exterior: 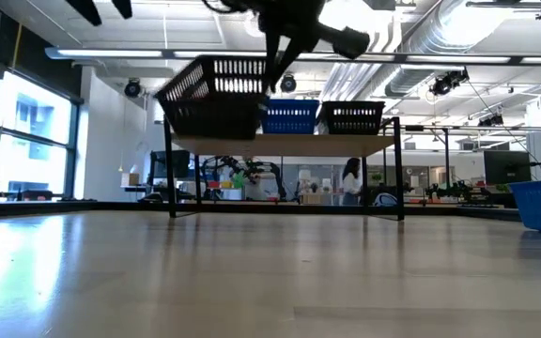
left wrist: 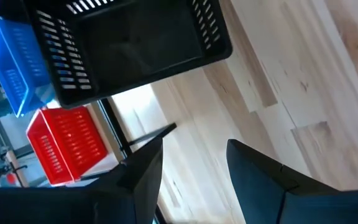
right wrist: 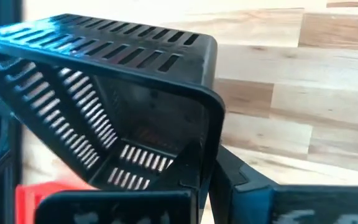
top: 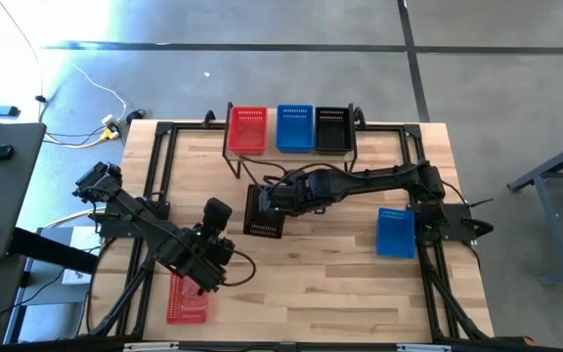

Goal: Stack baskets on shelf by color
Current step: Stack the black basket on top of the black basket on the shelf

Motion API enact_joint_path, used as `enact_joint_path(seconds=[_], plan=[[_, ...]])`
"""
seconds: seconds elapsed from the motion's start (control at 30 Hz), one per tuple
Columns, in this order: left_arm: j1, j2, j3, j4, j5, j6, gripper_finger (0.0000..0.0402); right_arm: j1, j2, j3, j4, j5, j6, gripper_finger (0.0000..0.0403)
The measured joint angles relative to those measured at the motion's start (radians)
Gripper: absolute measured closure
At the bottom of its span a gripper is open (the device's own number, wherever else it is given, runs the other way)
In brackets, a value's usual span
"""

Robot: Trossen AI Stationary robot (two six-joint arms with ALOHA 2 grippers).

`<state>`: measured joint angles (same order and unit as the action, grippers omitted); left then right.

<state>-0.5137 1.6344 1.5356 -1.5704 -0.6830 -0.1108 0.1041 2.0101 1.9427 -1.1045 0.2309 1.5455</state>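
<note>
Right gripper (top: 280, 198) is clamped on a black basket (top: 265, 212) held aloft, tilted, just in front of the shelf (top: 291, 152), whose black basket (top: 333, 128) lies rightward (left gripper (top: 203, 279) part open, over bare table).

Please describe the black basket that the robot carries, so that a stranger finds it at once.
Start at the shelf at the table's far edge. Just in front of its red basket, the right end effector holds a black basket. Unlike the others, it hangs tilted in the air.
</note>
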Motion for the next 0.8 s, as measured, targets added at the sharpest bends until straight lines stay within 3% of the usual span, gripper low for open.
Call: enact_joint_path(seconds=[0.43,0.8], plan=[[0.042,-0.110,0.018,0.005,0.002,0.029,0.0232,0.014,-0.127,0.001,-0.046,0.008,-0.096,0.0403],[0.229,-0.247,0.018,0.099,0.095,0.090,0.0232,-0.072,-0.246,0.001,-0.165,0.016,-0.240,0.0403]])
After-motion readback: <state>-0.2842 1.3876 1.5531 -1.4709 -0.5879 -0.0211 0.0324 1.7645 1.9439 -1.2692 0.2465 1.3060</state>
